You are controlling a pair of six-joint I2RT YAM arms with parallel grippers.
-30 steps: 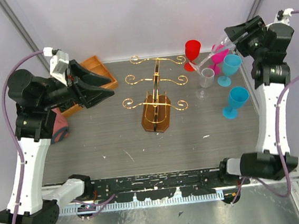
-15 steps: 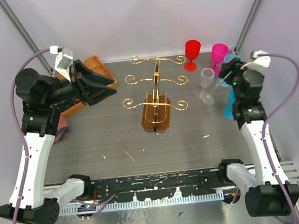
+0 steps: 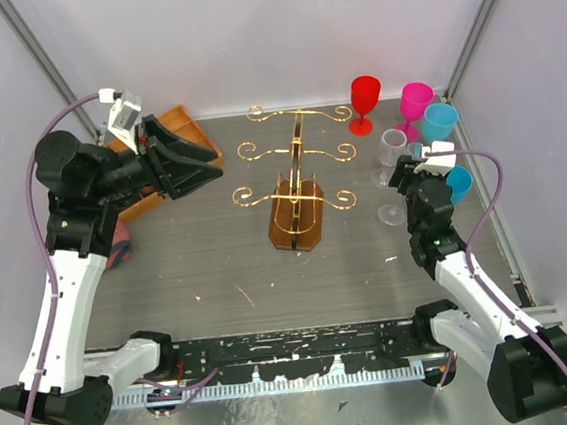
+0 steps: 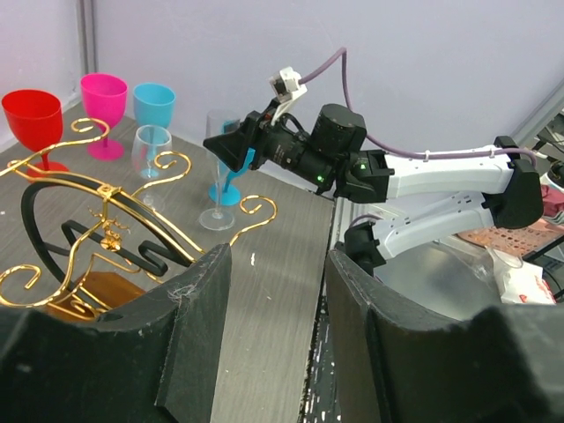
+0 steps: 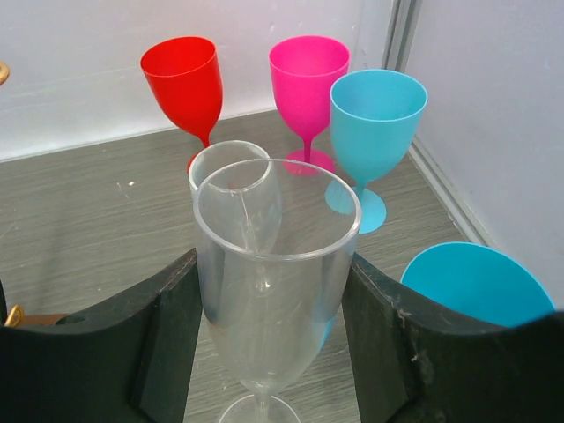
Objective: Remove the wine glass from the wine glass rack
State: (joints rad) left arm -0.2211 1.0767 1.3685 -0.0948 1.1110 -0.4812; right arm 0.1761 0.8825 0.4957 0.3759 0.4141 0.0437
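The gold wire wine glass rack (image 3: 296,186) stands on its amber-brown base mid-table with nothing on its arms. It also shows at the left of the left wrist view (image 4: 106,225). My right gripper (image 3: 399,185) is shut on the bowl of a clear wine glass (image 5: 273,291). The glass is upright to the right of the rack, its foot (image 3: 389,212) at the table. The fingers (image 5: 167,335) press the bowl on both sides. My left gripper (image 3: 214,164) is open and empty, raised left of the rack in the top external view, but right of it in its own wrist view (image 4: 275,264).
A second clear glass (image 3: 393,147), a red glass (image 3: 366,99), a pink glass (image 3: 416,104) and two blue glasses (image 3: 441,122) (image 3: 457,184) stand close behind and right of my right gripper. An orange-brown compartmented tray (image 3: 196,136) sits back left. A maroon object (image 3: 115,239) lies at the left edge.
My right arm has come down from high at the back right, carrying the tilted clear glass, which now stands upright low at the table. The left arm shifted only slightly.
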